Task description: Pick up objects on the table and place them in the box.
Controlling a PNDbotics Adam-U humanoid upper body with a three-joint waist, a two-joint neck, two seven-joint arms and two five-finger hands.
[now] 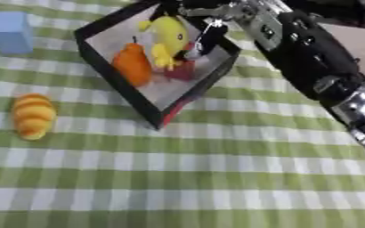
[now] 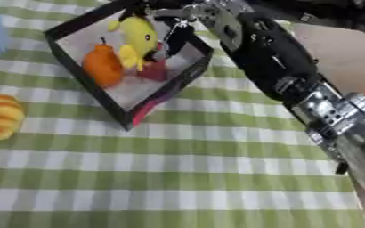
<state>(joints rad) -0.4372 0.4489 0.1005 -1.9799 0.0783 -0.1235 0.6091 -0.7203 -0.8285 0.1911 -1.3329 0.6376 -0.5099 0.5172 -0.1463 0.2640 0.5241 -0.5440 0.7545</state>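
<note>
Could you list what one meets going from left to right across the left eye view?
Blue block → croissant → orange fruit in the black box → yellow toy → right hand over the box's far corner.

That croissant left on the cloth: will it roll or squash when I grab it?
The croissant looks like a light toy, probably soft or hollow. Its rounded, ridged, tapered body may rock rather than roll far. Ridges should give fingers some purchase; its glossy surface could be slippery.
</note>
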